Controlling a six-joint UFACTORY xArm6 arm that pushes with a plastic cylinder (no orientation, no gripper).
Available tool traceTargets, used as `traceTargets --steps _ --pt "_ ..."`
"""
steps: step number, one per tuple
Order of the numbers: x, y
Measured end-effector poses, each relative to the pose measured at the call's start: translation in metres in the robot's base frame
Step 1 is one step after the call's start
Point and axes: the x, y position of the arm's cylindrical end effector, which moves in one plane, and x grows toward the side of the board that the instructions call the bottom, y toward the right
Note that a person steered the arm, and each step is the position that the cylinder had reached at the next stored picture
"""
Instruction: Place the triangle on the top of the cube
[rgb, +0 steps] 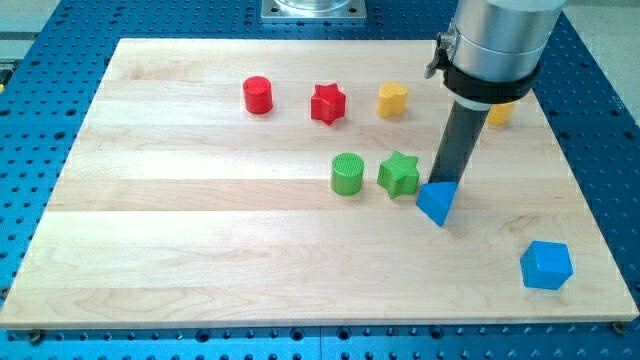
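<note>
The blue triangle (436, 202) lies right of the board's middle. The blue cube (546, 265) sits near the view's bottom right, well apart from the triangle. My tip (442, 181) is at the triangle's upper edge, touching or nearly touching it. The dark rod rises from there to the grey arm at the view's top right.
A green star (399, 174) sits just left of the triangle, with a green cylinder (347, 173) beside it. A red cylinder (258, 95), a red star (327, 103) and a yellow heart (392, 99) line the top. A yellow block (500, 112) is partly hidden behind the arm.
</note>
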Motion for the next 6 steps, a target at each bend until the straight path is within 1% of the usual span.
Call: traceTargets --steps 2,3,4,5,6 --pt "-0.004 -0.018" --pt "0.000 -0.067" --pt "0.023 -0.099" --pt "0.028 -0.065" --pt "0.025 0.004"
